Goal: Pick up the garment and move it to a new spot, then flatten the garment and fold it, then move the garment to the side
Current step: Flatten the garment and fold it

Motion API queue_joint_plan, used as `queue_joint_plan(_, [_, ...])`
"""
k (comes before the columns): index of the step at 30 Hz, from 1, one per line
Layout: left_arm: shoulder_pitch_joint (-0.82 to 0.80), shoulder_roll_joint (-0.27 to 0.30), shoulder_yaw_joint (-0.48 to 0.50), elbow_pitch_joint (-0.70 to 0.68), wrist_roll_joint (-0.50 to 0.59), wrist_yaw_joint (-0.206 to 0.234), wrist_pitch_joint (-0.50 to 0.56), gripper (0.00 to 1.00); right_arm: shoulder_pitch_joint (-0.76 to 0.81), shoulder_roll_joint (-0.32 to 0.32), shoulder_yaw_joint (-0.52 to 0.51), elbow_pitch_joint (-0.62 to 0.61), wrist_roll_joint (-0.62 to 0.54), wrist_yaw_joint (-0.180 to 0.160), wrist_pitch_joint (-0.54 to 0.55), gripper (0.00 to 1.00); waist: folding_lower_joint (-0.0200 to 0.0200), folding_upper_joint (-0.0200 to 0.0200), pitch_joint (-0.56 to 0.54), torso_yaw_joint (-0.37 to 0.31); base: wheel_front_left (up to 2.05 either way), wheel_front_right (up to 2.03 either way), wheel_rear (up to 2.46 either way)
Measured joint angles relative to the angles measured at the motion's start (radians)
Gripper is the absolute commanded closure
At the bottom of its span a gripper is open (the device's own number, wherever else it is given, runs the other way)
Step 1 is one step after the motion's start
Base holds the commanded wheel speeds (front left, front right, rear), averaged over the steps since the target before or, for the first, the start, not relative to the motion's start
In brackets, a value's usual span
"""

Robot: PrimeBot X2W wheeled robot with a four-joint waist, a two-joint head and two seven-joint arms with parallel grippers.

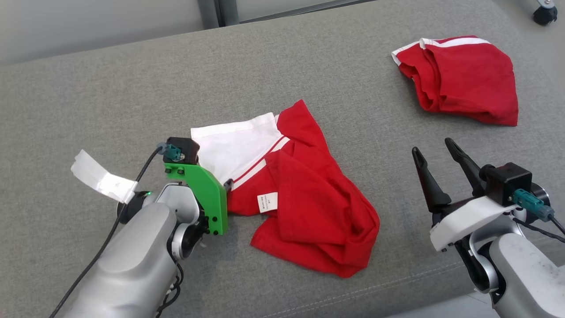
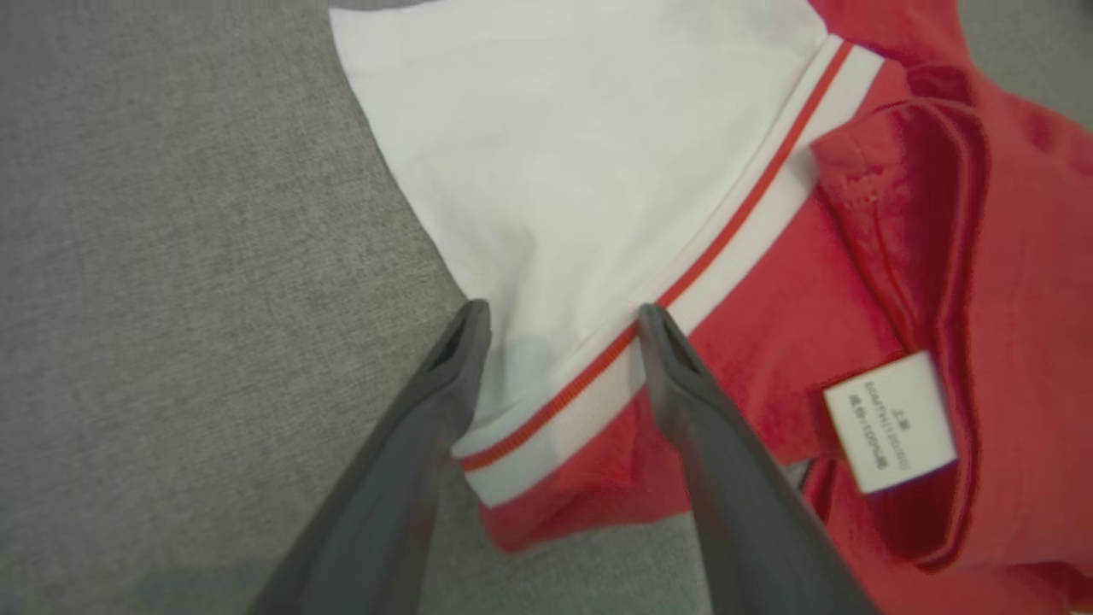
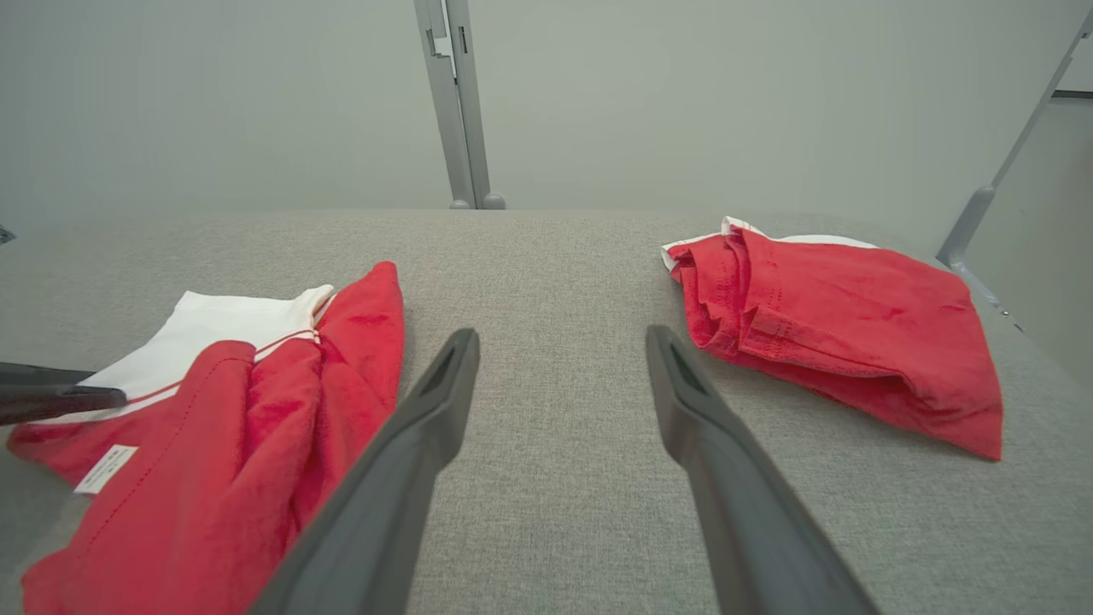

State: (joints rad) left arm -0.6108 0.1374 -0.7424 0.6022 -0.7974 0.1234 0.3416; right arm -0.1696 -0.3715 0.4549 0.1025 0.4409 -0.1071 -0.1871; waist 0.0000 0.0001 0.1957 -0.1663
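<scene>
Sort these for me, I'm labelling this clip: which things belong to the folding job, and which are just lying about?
Job: crumpled red-and-white garment; left gripper, open over its white part; right gripper, open, apart.
Lying about: folded red garment, far right; caster wheel.

Garment on cushion, second garment behind to its right

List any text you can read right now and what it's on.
White care label on the red and white garment: "100%" is legible; the other printed lines are too blurred.
White tag on the left arm's cable: any print is too small to read.
Nothing else readable.
</scene>
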Motion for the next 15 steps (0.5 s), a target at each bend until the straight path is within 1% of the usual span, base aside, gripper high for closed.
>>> queue_joint_plan(2, [-0.006, -0.001, 0.006, 0.004, 0.000, 0.000, -0.008, 0.53, 0.000, 0.001, 0.004, 0.000, 0.000, 0.000, 0.000, 0.00, 0.0000, 0.0000, 0.001, 0.003, 0.00, 0.00, 0.00])
queue_joint_plan(4, [-0.007, -0.002, 0.011, 0.010, 0.000, 0.000, -0.008, 0.59, 0.000, 0.001, 0.006, 0.000, 0.000, 0.000, 0.000, 0.00, 0.0000, -0.0001, 0.002, 0.005, 0.00, 0.00, 0.00])
queue_joint_plan(6, [-0.007, -0.006, 0.013, 0.017, 0.000, 0.000, -0.010, 0.71, 0.000, 0.001, 0.006, -0.001, 0.000, 0.000, 0.000, 0.00, 0.0000, 0.0000, 0.002, 0.006, 0.00, 0.00, 0.00])
queue_joint_plan(7, [-0.008, -0.008, 0.013, 0.021, 0.000, 0.000, -0.016, 0.74, 0.000, 0.001, 0.006, -0.001, 0.000, 0.000, 0.000, 0.00, 0.0000, 0.0000, 0.003, 0.007, 0.00, 0.00, 0.00])
queue_joint_plan(10, [-0.008, -0.016, 0.015, 0.032, 0.000, 0.000, -0.023, 0.80, 0.000, 0.000, 0.006, -0.001, 0.000, 0.000, 0.002, 0.00, 0.0000, 0.0000, 0.003, 0.007, 0.00, 0.00, 0.00])
queue_joint_plan(15, [-0.010, -0.019, 0.015, 0.043, 0.000, 0.000, -0.030, 0.85, 0.000, 0.000, 0.007, 0.000, 0.000, 0.000, 0.003, 0.00, 0.0000, 0.0000, 0.001, 0.006, 0.00, 0.00, 0.00])
